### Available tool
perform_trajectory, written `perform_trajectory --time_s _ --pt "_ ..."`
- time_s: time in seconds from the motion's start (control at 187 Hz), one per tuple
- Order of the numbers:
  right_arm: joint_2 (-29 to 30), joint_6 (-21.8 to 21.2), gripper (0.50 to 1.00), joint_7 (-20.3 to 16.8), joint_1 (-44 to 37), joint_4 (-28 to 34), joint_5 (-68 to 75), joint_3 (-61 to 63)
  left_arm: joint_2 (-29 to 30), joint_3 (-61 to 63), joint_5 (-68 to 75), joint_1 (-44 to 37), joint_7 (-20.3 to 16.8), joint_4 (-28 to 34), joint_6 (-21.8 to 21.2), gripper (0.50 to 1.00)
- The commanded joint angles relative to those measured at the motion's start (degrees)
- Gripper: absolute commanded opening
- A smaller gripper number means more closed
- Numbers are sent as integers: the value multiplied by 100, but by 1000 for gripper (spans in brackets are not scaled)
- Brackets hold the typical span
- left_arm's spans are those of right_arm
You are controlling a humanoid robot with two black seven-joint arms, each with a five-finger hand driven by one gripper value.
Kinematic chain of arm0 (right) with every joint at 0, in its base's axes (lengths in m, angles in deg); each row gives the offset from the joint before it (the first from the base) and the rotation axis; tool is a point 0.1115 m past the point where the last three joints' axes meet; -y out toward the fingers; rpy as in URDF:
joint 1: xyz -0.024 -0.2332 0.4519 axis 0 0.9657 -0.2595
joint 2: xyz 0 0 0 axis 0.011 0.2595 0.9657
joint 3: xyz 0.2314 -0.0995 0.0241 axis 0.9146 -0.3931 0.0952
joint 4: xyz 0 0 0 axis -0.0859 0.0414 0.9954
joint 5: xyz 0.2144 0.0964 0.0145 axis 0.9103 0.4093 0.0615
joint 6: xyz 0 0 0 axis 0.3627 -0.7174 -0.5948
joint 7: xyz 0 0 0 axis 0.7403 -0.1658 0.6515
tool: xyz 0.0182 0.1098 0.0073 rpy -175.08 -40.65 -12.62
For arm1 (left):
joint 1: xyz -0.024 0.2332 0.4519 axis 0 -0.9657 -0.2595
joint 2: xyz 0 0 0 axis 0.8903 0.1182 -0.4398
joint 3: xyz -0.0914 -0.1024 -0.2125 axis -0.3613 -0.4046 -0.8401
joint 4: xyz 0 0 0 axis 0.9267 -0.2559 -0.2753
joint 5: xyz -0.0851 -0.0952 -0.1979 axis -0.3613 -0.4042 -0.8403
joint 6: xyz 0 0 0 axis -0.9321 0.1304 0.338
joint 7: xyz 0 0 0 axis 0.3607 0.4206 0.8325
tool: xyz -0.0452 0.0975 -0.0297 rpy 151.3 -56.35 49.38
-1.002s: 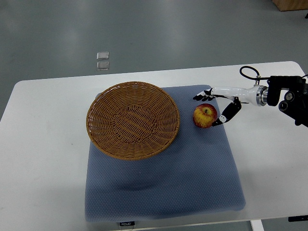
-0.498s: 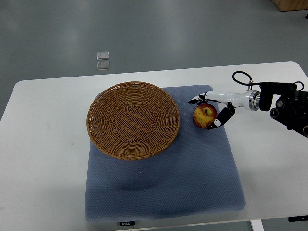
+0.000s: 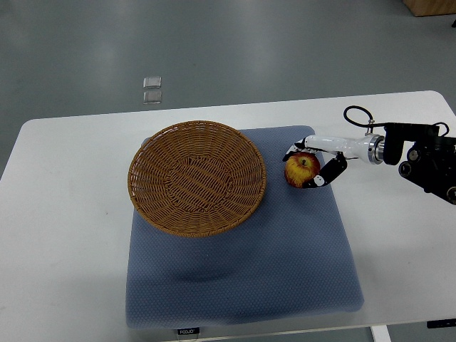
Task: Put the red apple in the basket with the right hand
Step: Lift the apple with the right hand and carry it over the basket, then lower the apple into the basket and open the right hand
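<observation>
Glossy round red apple (image 3: 301, 169) in the curled right hand (image 3: 314, 162), beside round woven wicker basket (image 3: 197, 177).

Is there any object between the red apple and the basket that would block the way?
Nothing visible does. The red apple, enclosed by the right hand, sits on the blue mat just right of the basket. Only bare mat separates them, though the apple must clear the raised wicker rim.

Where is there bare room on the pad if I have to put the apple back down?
Free: the wide front part of the blue pad, below the basket. Also bare white table left of the pad. Crowded: the strip between basket rim and apple, where the right hand wraps it.
</observation>
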Motion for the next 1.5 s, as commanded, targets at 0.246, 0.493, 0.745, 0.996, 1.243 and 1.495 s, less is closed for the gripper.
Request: perform_trajectory --time_s 0.246,0.493,0.745,0.996,1.243,1.495 --pt "255 277 586 297 -591 38 287 355 0 -7 0 0 0 -30 0 1000" --pt "660 242 607 508 -846 74 270 311 0 -16 0 0 0 -21 0 1000" --pt "1213 242 641 508 -1004 82 147 12 0 -33 0 0 0 -4 0 1000" --pt "1732 259 666 446 -1197 30 94 -612 0 -33 0 0 0 -13 0 1000" --pt "2066 268 693 323 -1197 -120 85 -858 0 -25 0 0 0 -30 0 1000" --pt "2294 286 752 262 -1188 -419 85 -867 0 -25 0 0 0 -39 9 1000"
